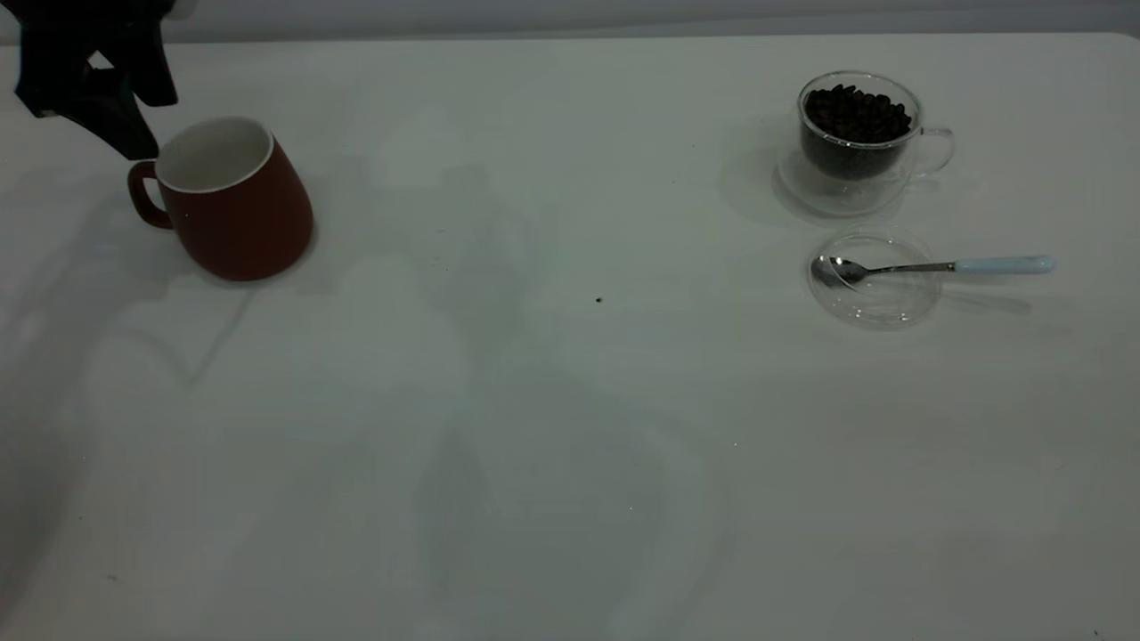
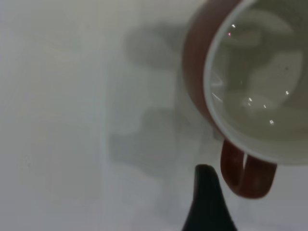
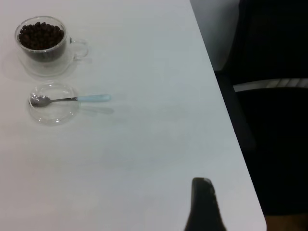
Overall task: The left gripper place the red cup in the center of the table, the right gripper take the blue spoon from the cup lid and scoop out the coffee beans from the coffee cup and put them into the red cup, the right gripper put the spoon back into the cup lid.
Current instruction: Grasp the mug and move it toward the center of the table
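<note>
The red cup (image 1: 236,209), white inside and empty, stands at the table's far left with its handle (image 2: 246,175) turned toward my left gripper (image 1: 142,116). That gripper is open right at the handle, one dark finger (image 2: 207,202) beside it, nothing held. The glass coffee cup (image 1: 857,133) full of beans stands at the far right. In front of it lies the clear cup lid (image 1: 875,278) with the blue-handled spoon (image 1: 1002,264) resting across it, bowl in the lid. My right gripper is outside the exterior view; one finger (image 3: 204,204) shows near the table's right edge, open and empty.
A single stray bean (image 1: 598,300) lies near the middle of the white table (image 1: 570,427). Beyond the table's right edge (image 3: 231,130) there is a dark chair (image 3: 269,86).
</note>
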Controlling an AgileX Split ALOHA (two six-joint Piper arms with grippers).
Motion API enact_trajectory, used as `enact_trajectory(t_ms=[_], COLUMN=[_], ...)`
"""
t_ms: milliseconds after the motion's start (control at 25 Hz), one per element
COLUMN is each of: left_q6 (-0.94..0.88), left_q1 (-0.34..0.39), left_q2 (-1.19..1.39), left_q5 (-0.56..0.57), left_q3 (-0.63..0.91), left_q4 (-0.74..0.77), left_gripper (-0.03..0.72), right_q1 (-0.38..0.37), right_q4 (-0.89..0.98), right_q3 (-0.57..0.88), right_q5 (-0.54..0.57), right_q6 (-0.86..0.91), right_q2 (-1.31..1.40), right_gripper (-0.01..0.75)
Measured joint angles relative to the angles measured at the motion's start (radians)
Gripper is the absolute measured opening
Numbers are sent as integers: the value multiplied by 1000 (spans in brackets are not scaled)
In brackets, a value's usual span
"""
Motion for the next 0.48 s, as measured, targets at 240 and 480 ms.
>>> enact_trajectory(t_ms=[240,480], left_q6=[-6,-6], left_q1=[8,8], left_q2=[11,42], left_q5=[11,12], left_q3=[0,0], left_q4=[39,45], left_gripper=[587,587], right_q1=[0,0], right_q4=[0,0], right_q3=[0,0], right_q5=[0,0], right_q6=[0,0], right_q2=[0,0], right_gripper=[565,565])
